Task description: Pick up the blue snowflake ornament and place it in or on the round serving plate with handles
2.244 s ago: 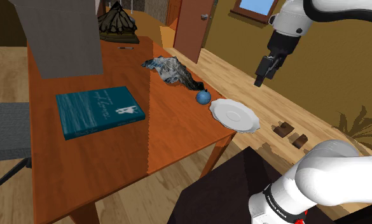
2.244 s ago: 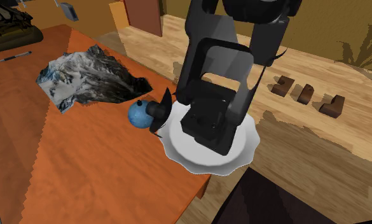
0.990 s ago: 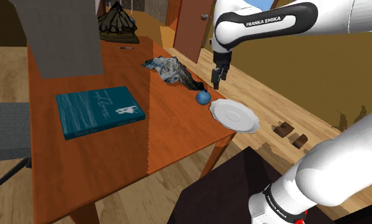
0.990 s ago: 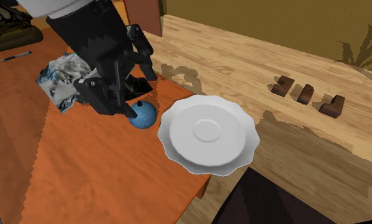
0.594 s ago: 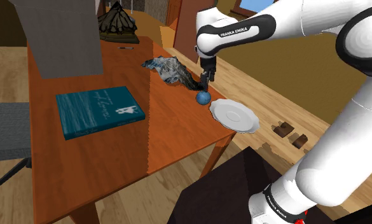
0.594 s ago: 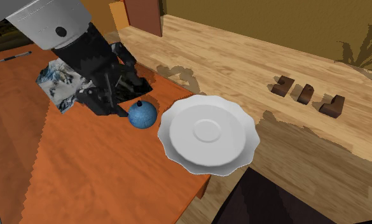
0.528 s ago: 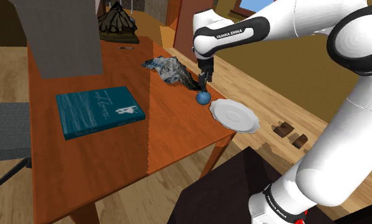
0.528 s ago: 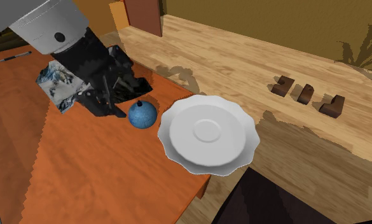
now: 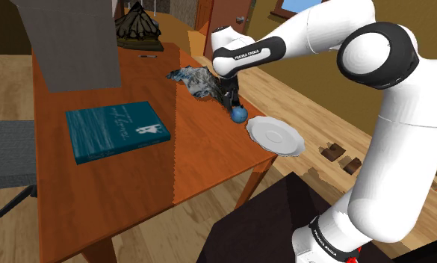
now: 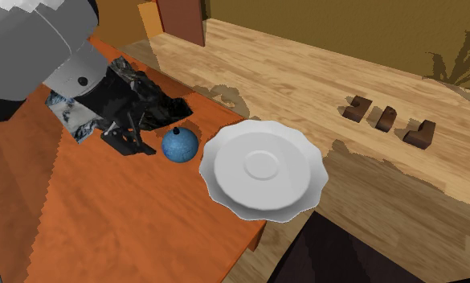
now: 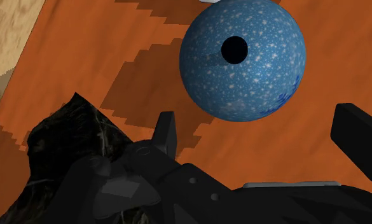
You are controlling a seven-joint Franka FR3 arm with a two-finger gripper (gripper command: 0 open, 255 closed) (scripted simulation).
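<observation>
Fingers (image 11: 166, 130) stand wide apart w/ nothing clasped. The gripper (image 11: 261, 121) is low over the table (image 10: 128, 225), tips just short of the blue ornament (image 11: 241, 60).

The ornament is a speckled blue ball w/ a black cap on top. It sits on the orange-brown tabletop just ahead of the tips, roughly in line w/ the gap btwn them & touched by neither.

Close beside one finger, opposite side from the plate, lies a crumpled dark & white sheet (image 10: 157, 100). The gripper's body overlaps it in the second exterior view.

On the ornament's other side is the white scalloped plate (image 10: 261, 169), rim just beside the ball. Can't tell if they touch. The plate sits at the table's corner, part of it past the edge, its face plain white.

Farther off in the shoulder view:
- a teal book (image 9: 116, 128) lies flat mid-table, well apart from the ornament (image 9: 240, 114)
- a tall grey box (image 9: 71, 41) & a pen (image 9: 148, 56) are at the far end
- small dark wood blocks (image 10: 386, 119) lie on the plank floor beyond the plate
</observation>
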